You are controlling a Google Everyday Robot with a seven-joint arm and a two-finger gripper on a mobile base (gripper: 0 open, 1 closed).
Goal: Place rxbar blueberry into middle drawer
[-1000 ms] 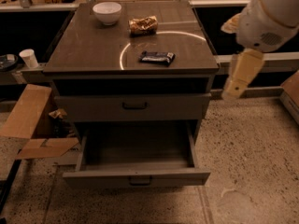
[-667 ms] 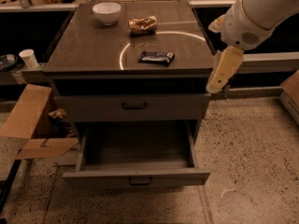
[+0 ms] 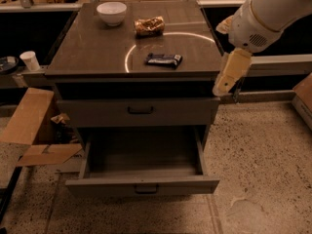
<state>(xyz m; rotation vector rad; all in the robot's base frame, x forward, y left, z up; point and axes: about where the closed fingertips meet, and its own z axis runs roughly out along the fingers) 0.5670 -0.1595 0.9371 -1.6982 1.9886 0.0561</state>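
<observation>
The rxbar blueberry (image 3: 164,59), a flat dark bar, lies on the cabinet top near the front, inside a pale ring of light. The middle drawer (image 3: 141,185), the lowest grey one, is pulled out, and its inside looks empty. My gripper (image 3: 229,78) hangs from the white arm at the cabinet's right front corner. It points down, well above the top's edge, to the right of the bar and apart from it. It holds nothing that I can see.
A white bowl (image 3: 111,12) and a crinkled golden-brown snack bag (image 3: 149,26) sit at the back of the top. The upper drawer (image 3: 140,110) is closed. A paper cup (image 3: 30,60) and an open cardboard (image 3: 33,126) box are to the left. Speckled floor lies to the right.
My arm and gripper have moved left, from out to the right of the cabinet to its right front corner. The bar and the drawer have not moved.
</observation>
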